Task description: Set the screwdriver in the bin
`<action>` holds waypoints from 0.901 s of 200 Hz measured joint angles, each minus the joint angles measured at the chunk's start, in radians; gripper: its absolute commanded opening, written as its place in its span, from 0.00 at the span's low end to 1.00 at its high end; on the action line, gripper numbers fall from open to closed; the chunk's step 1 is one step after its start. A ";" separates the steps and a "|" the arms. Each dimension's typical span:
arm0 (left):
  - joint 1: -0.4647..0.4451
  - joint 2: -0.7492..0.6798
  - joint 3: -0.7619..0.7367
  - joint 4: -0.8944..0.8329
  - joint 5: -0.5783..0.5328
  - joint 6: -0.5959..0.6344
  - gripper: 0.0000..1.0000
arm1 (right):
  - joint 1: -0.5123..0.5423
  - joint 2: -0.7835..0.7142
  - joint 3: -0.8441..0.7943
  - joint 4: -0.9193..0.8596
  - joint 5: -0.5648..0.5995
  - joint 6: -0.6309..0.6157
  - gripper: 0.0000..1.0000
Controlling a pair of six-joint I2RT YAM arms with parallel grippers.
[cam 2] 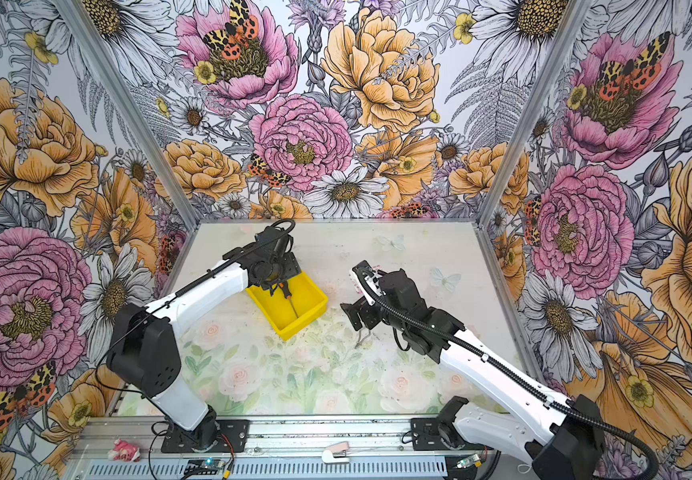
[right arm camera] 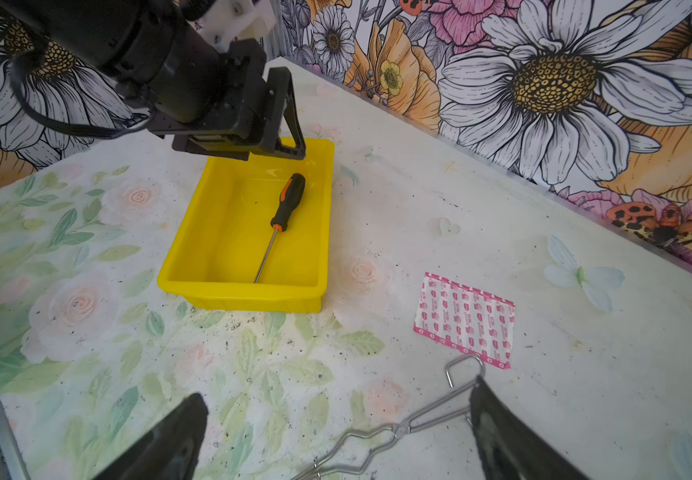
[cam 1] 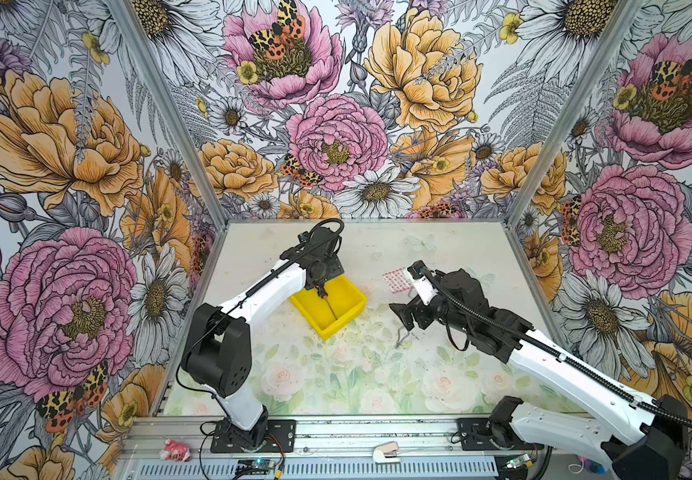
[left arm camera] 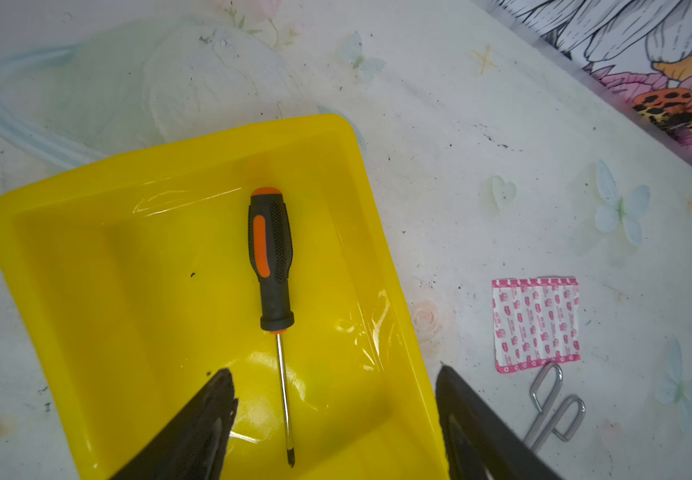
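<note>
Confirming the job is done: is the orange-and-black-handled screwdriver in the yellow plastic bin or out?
In. The screwdriver lies flat on the bin floor, within its walls, the open left gripper clear of it.

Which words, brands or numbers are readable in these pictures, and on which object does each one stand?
Nothing can be quoted.
pink-checked packet: red print in rows, too blurred to read.
screwdriver: no text seen.
bin: no text seen.

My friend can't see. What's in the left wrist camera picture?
An orange-and-black screwdriver lies loose inside the yellow bin. The left gripper hangs open over it, holding nothing. A pink packet and wire tongs lie on the table.
</note>
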 measured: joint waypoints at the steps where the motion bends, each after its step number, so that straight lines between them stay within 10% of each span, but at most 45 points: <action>1: -0.001 -0.004 -0.001 -0.002 -0.001 0.004 0.93 | 0.000 -0.002 -0.001 0.000 0.001 0.000 1.00; 98: -0.107 -0.484 -0.272 -0.089 -0.137 0.094 0.99 | -0.024 -0.120 -0.061 0.002 0.127 0.057 0.99; 180: 0.050 -0.770 -0.508 -0.032 -0.236 0.239 0.99 | -0.041 -0.238 -0.180 0.014 0.486 0.287 0.99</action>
